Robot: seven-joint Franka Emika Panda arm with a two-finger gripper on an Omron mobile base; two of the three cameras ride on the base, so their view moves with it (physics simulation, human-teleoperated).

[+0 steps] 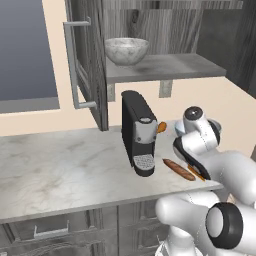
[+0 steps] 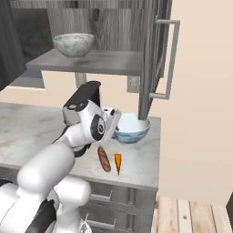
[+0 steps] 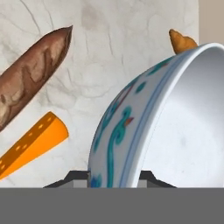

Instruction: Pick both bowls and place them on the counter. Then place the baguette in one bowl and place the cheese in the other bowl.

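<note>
A white robot arm's gripper (image 2: 113,125) is closed on the rim of the white bowl with blue pattern (image 2: 132,128), one jaw on the patterned outside and one on the pale inside, as the hand view shows. The bowl sits low over the right end of the marble bench (image 1: 65,165), beside the open cupboard door (image 2: 150,59); whether its foot already touches the slab is hard to tell from these angles. A rim grip suits a bowl too wide to span, and the spot leaves its mouth upward and clear for food.

Two bowls are in the scene: this one at the bench, and the grey marbled bowl (image 1: 126,50) standing upright on the grey shelf (image 1: 170,67) above, apparently not yet brought down. One baguette (image 2: 104,159) lies flat near the front edge of the bench, with one orange cheese wedge (image 2: 118,163) just beside it; both lie near the held bowl, within easy reach for loading. One small orange-brown lump (image 3: 181,41) rests beyond the bowl, partly hidden by its rim. One black coffee machine (image 1: 139,132) stands upright on the bench to the left of the food.

By this reckoning the task is early: no food is in either bowl.
</note>
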